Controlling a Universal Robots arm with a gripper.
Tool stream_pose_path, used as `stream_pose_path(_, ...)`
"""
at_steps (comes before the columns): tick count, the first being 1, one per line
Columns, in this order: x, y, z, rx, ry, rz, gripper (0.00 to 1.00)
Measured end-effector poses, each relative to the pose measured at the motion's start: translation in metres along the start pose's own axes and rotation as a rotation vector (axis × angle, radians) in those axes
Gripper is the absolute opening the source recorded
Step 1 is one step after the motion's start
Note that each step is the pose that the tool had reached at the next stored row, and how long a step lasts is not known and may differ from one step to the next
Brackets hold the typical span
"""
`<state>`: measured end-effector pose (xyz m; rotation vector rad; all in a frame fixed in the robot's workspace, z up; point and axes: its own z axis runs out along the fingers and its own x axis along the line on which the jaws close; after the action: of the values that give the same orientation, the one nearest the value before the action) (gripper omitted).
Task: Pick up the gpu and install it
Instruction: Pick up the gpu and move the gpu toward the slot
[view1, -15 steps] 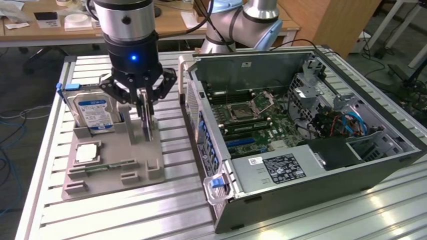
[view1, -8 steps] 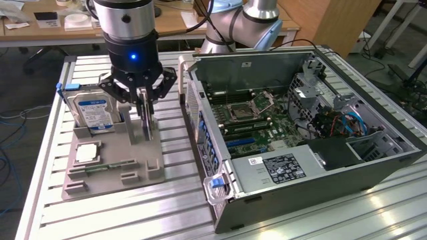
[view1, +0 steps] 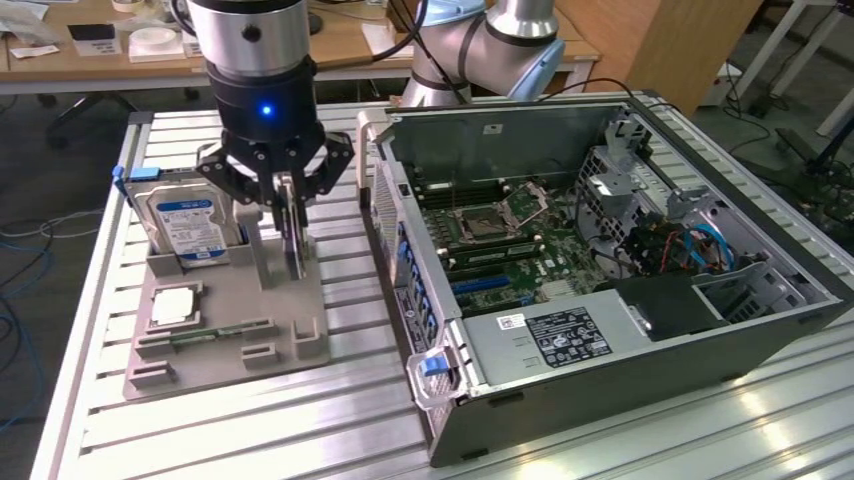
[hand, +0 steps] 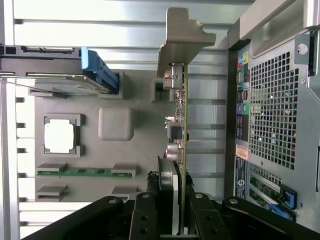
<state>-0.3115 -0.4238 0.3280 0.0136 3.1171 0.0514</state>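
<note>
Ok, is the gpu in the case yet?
Out. The gpu stands upright on edge at the gray holder beside the case, with the gripper shut on its top edge.

I've got the arm hanging straight down, wrist vertical, the gripper (view1: 286, 215) pointing at the table with both fingers clamped flat against the gpu (view1: 294, 262).
</note>
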Motion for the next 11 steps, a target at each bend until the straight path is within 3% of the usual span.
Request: stream_pose_path(11, -0.0001, 0.0001, -0.0031, 0.0012, 0.0001, 0.000, 0.28)
